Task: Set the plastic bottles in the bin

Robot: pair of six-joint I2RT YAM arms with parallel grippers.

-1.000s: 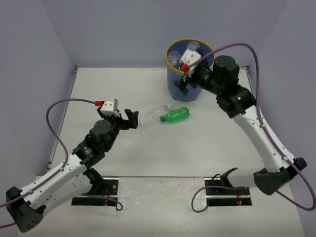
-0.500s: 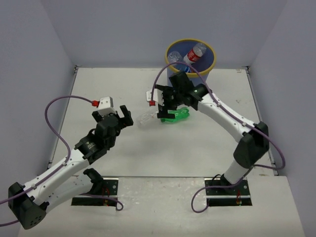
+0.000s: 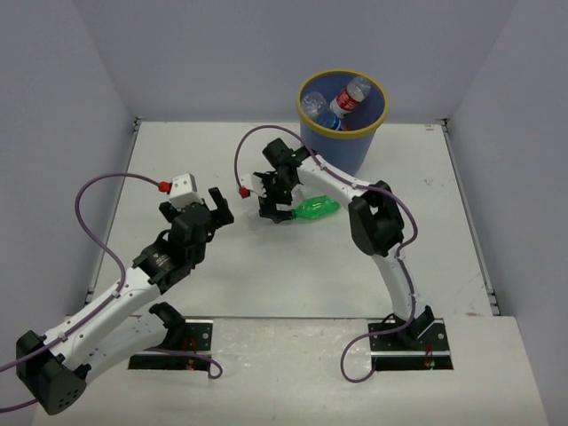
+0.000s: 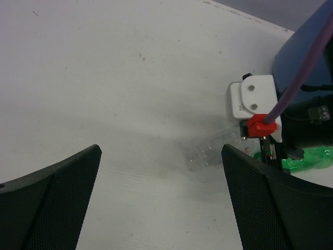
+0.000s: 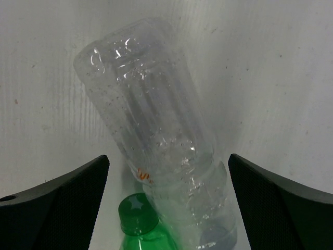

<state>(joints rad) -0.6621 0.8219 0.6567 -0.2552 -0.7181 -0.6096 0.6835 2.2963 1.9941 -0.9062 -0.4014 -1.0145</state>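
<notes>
Swung down off the bin [image 3: 355,151] within the last second, and now hangs the right jaws wide open over the table [image 3: 177,151], gripping nothing, with the clear bottle [image 5: 156,135] lying tilted between them, lined up by the look of it to close across its body. Leaves the green bottle [image 3: 315,209] just beside, cap poking into the wrist end of that gap, close enough to snag. Holds the left jaws spread full and empty too, well back from both bottles, likely to stay clear, with a red-labelled bottle [image 3: 351,95] among those already in the bin.
</notes>
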